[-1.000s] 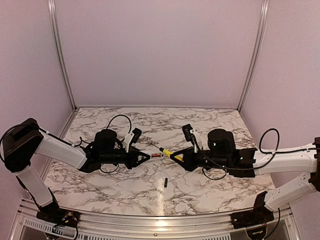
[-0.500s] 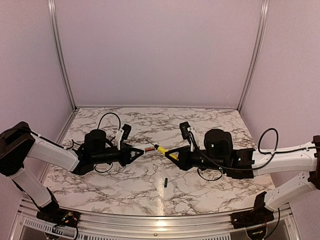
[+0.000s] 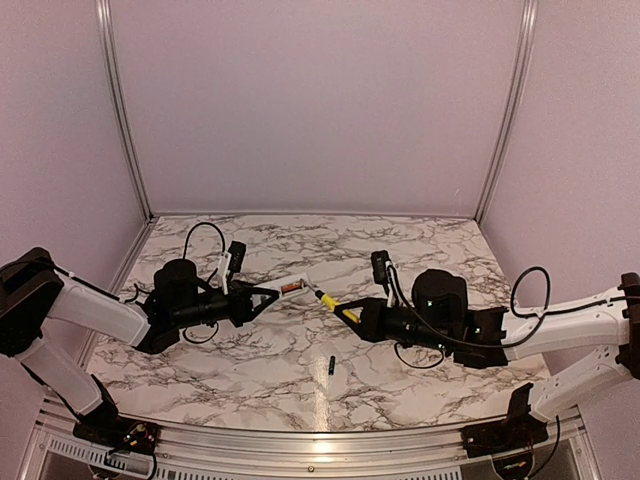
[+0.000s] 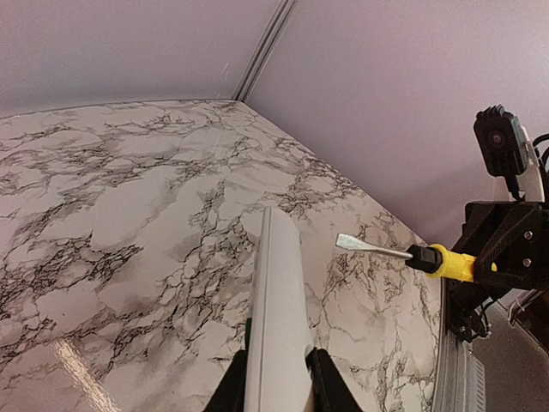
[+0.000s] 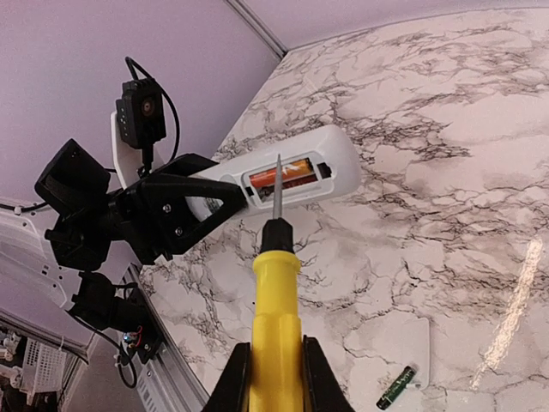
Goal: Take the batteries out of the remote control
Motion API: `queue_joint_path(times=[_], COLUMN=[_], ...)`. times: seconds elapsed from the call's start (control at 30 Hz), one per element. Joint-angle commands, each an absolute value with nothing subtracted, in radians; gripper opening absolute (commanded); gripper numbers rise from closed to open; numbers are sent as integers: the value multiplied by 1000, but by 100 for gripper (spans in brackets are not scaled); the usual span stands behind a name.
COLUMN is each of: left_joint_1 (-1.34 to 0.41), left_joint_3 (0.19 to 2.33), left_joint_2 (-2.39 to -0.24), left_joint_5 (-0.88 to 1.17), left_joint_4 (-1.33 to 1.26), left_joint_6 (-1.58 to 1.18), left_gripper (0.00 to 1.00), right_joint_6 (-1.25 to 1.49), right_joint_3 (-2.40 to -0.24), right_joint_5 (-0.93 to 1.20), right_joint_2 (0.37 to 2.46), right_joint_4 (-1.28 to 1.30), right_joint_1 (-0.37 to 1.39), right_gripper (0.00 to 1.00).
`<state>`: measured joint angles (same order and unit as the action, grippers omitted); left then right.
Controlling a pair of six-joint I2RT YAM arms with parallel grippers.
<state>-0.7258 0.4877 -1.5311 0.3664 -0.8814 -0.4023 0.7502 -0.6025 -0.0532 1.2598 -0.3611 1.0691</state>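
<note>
Remote (image 3: 290,287) is held off the table (image 3: 200,370) by your left gripper (image 3: 268,297), jaws clamped on it just beside the open bay (image 5: 317,170), bay facing the right arm. Judge it a light, stiff, slick plastic shell that could twist in the jaws under prying, so that hold close to the bay looks right. Bay holds one orange cell (image 5: 276,176); only that one shows in it. The dark cell (image 3: 331,366) lies on the table, well apart from the remote, toward the front edge. Your right gripper (image 3: 358,316) is closed on the screwdriver (image 3: 330,302) handle, blade tip at the bay; touching or not, can't tell. Cells are small and round: expect rolling.
</note>
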Motion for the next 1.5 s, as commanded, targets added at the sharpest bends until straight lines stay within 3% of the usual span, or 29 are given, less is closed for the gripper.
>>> queue_joint_path(times=[0.0, 0.8, 1.47], left_joint_1=[-718, -715, -712], left_joint_3=[475, 479, 443], left_joint_2=[-1506, -1518, -1490], left_joint_5=[395, 418, 384], left_joint_4=[-963, -969, -1020], left_joint_6=[-434, -430, -459], left_gripper=[0, 0, 0], right_joint_6=[794, 704, 741], right_joint_3=[-594, -722, -700], right_joint_5=[-60, -151, -151], right_joint_2=[1253, 1322, 1349], right_joint_4=[-427, -215, -318], right_joint_1=[1081, 1133, 1149], right_gripper=[0, 0, 0])
